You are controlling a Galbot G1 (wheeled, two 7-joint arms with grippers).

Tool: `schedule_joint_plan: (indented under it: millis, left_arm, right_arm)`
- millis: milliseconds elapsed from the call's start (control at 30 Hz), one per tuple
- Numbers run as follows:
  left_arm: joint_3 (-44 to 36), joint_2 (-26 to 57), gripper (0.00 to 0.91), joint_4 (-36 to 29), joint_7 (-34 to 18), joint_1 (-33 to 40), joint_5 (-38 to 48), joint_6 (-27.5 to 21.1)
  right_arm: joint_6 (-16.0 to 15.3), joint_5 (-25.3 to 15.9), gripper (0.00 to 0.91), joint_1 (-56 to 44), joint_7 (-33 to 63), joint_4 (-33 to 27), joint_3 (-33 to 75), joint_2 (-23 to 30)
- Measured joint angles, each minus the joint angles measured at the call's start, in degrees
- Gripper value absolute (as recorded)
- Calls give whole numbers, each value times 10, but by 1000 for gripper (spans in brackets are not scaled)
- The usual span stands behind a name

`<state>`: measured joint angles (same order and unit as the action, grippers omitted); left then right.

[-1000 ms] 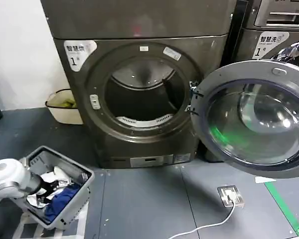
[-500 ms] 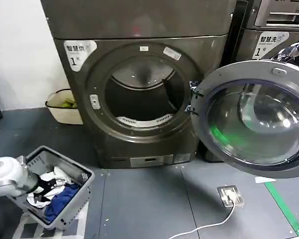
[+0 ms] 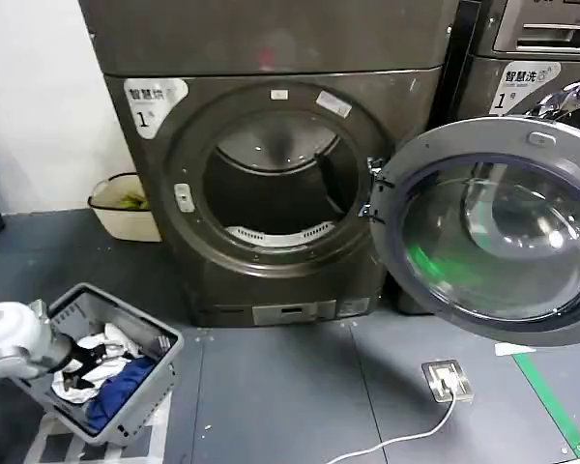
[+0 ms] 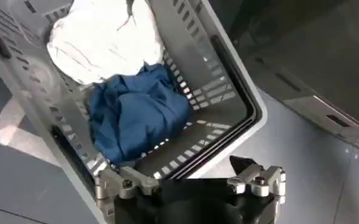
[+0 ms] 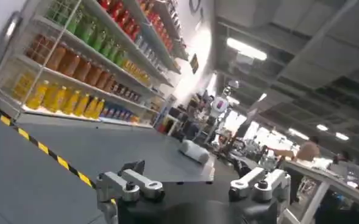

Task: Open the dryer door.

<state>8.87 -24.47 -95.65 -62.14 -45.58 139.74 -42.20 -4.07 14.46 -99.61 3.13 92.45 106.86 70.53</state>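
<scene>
a: item one, largest?
b: dryer, far centre, drum exposed; dryer door swung wide open to the right.
a: next?
b: grey laundry basket, near left, holding white cloth and blue cloth.
a: grippers?
b: left gripper above basket, fingers spread, grasping nothing. right gripper likewise spread, empty.

At your 7 o'clock a grey basket holds white cloth and blue cloth, a cream bin sits at 10, a floor socket with its white cable at 5.
</scene>
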Motion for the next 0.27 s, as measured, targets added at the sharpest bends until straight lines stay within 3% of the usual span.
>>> schedule_joint_plan:
  millis: [267]
  left_arm:
    - [0, 1, 907, 1, 0, 0, 0, 0]
  right_arm:
    - [-1, 0, 907, 0, 1, -3, 2, 0]
